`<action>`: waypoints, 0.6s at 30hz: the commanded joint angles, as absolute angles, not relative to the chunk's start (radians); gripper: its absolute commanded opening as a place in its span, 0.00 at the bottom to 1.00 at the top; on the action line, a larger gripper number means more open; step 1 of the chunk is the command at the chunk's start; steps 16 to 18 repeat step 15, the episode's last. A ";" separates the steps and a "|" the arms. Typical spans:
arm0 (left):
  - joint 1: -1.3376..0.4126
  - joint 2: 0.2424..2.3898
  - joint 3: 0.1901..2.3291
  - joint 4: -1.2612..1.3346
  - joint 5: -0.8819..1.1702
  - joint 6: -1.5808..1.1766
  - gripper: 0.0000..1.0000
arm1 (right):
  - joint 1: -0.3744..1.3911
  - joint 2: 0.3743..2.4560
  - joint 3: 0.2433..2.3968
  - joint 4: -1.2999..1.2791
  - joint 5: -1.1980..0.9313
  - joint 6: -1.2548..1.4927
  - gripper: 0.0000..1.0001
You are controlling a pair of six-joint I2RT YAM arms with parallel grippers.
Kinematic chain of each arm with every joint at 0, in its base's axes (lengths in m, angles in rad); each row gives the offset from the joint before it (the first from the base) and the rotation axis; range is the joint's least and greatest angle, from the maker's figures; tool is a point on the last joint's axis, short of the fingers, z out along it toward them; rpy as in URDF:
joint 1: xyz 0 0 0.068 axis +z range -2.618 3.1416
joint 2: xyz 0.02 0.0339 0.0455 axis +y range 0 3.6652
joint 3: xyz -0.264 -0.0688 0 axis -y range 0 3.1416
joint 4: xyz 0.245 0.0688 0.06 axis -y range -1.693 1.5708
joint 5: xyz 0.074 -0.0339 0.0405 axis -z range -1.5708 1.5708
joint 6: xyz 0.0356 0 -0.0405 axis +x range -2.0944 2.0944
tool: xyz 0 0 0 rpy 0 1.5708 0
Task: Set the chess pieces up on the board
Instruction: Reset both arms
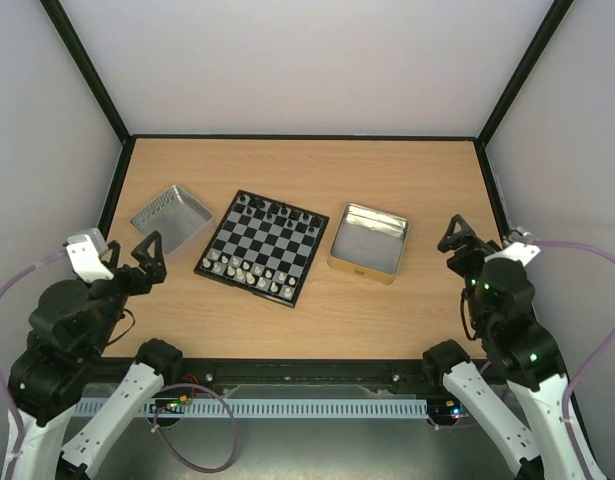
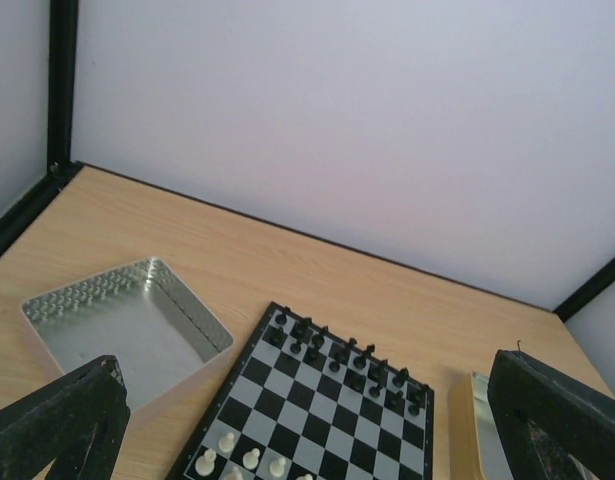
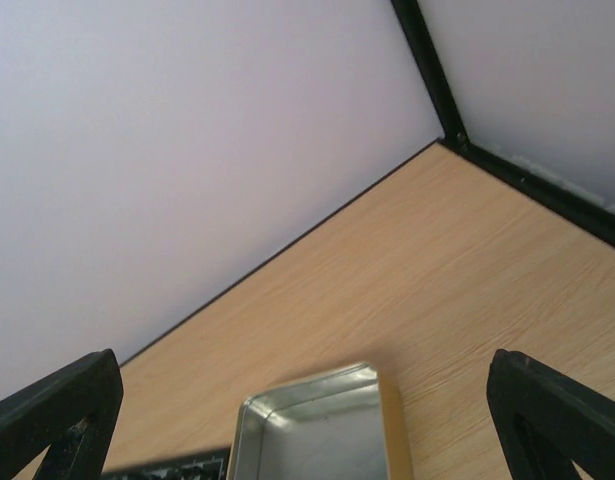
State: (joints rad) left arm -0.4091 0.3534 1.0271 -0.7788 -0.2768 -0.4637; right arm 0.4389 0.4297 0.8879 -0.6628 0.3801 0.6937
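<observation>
Jaws wide apart and empty on left arm [image 1: 82,315] and right arm [image 1: 507,300], both at near corners of counter [image 1: 387,320], board [image 1: 265,243] mid-counter, askew, between left silver tray [image 1: 170,213] and right silver tray [image 1: 368,240], white chess pieces [image 1: 249,270] on its near rows, black chess pieces [image 1: 277,210] on far rows

Even, soft light, faint shadows, mild glare on the metal tray [image 1: 367,240] (wrist views perhaps slightly defocused).

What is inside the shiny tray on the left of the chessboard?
The tray shows only its bare silver bottom and walls, with nothing lying in it. In the wrist view, one of the left fingers hides its near corner, so that bit cannot be seen.
</observation>
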 commanded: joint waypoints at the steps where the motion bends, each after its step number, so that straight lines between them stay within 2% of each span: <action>1: -0.405 0.320 1.081 -0.821 -0.356 -0.438 0.99 | 0.442 0.355 0.915 -0.721 0.501 0.666 0.98; 18: -0.405 0.338 1.086 -0.827 -0.381 -0.416 0.99 | 0.442 0.310 0.894 -0.693 0.520 0.700 0.98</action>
